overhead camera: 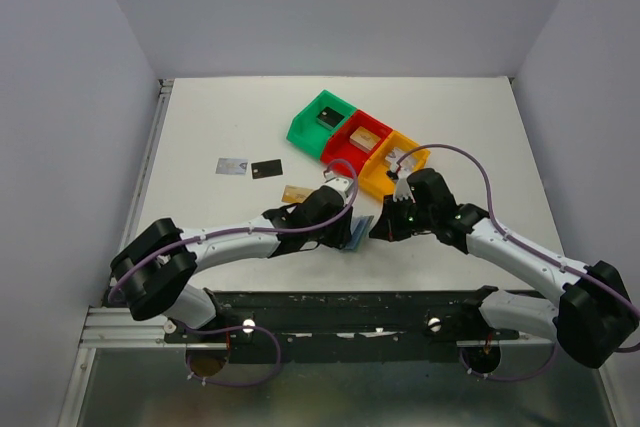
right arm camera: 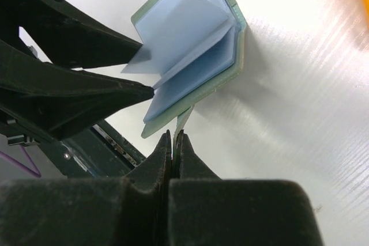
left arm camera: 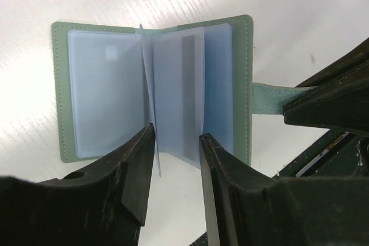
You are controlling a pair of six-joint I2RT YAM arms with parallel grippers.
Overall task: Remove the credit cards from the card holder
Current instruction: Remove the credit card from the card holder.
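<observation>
Left hand (left arm camera: 176, 136) stands spread astride a clear sleeve (left arm camera: 176, 84) of the open card holder (left arm camera: 104, 96) held above the table (overhead camera: 200, 117); right hand (right arm camera: 173, 136) pinches its strap (right arm camera: 183, 120). Left of the holder lie three credit cards (overhead camera: 267, 168); behind it, green bin (overhead camera: 300, 132), red bin (overhead camera: 338, 152) and orange bin (overhead camera: 375, 185) each hold one small item.

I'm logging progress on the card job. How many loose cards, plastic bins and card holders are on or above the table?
Loose cards: 3 (silver-grey card, black card, tan-gold card)
Bins: 3 (green bin, red bin, orange bin)
Holders: 1 (card holder)
Total: 7
</observation>
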